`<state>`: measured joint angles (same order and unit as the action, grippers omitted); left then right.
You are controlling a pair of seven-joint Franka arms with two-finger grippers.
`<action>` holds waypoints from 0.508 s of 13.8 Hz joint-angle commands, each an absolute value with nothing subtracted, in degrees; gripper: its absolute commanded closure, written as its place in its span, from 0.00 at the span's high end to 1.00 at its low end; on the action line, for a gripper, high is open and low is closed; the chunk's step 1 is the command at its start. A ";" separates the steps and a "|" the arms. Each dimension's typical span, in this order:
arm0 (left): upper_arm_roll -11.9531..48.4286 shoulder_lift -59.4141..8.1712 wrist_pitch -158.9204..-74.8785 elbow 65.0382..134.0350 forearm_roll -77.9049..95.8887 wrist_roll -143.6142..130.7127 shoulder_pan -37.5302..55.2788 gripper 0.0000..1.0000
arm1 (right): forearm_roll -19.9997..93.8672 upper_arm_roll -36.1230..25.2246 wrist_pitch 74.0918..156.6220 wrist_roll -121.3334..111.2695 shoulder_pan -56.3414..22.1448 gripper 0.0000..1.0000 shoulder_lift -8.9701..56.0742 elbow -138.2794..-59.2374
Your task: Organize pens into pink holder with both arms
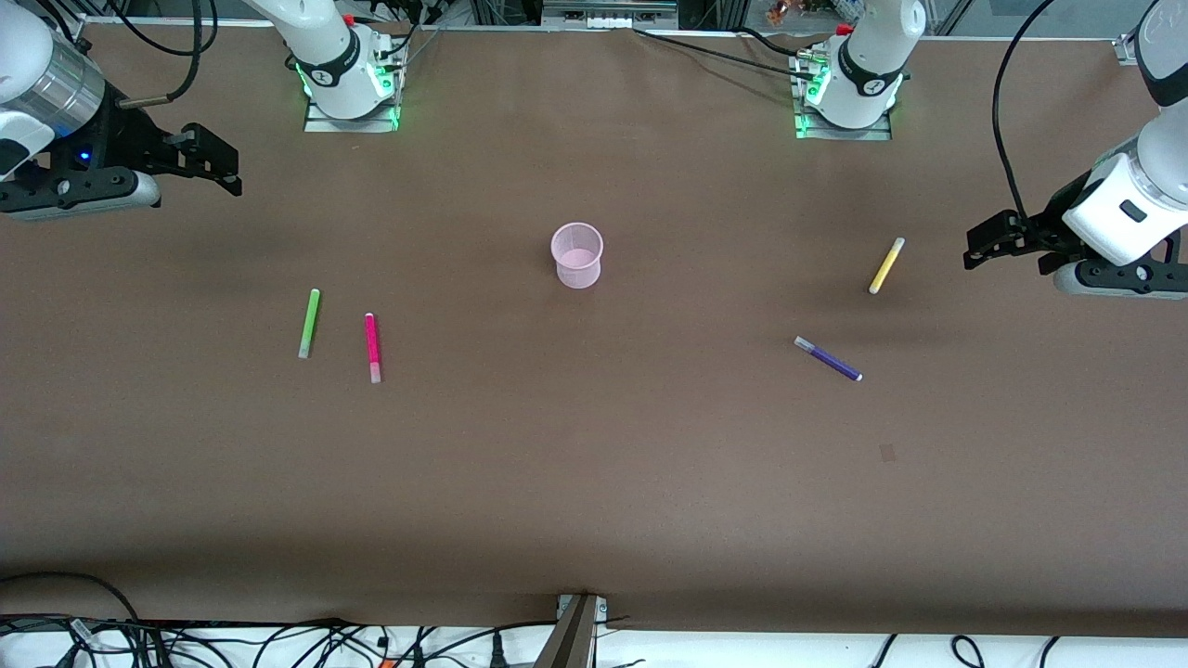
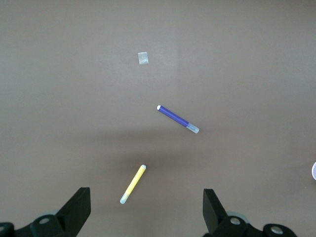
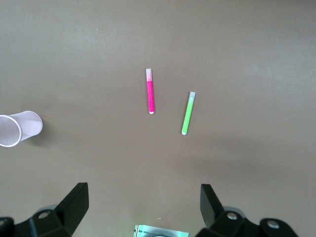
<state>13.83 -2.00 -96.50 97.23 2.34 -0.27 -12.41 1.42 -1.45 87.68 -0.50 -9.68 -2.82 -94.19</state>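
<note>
The pink holder point(image 1: 577, 255) stands upright and empty at the table's middle; it also shows in the right wrist view point(image 3: 19, 128). The lime green pen point(image 1: 309, 322) and magenta pen point(image 1: 372, 347) lie flat toward the right arm's end, seen too in the right wrist view as green pen point(image 3: 187, 113) and magenta pen point(image 3: 150, 91). The yellow pen point(image 1: 886, 264) and purple pen point(image 1: 828, 359) lie toward the left arm's end, also yellow pen point(image 2: 133, 184) and purple pen point(image 2: 178, 119). My left gripper point(image 1: 984, 243) hangs open and empty in the air beside the yellow pen. My right gripper point(image 1: 213, 167) hangs open and empty over its table end.
A small pale patch point(image 1: 888, 453) marks the brown table, also in the left wrist view point(image 2: 143, 58). The arm bases point(image 1: 351, 88) stand along the table edge farthest from the front camera. Cables point(image 1: 278, 640) lie past the nearest edge.
</note>
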 commanded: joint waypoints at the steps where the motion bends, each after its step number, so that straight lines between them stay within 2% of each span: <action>1: 14.33 -2.46 -95.71 95.71 1.49 -1.05 -12.57 1.00 | 1.40 -0.44 85.87 -0.10 -8.53 1.00 -2.63 -93.16; 7: 14.33 -2.46 -95.71 95.71 1.49 -0.97 -12.57 1.00 | 1.23 -0.44 85.52 -1.05 -8.53 1.00 -2.29 -93.77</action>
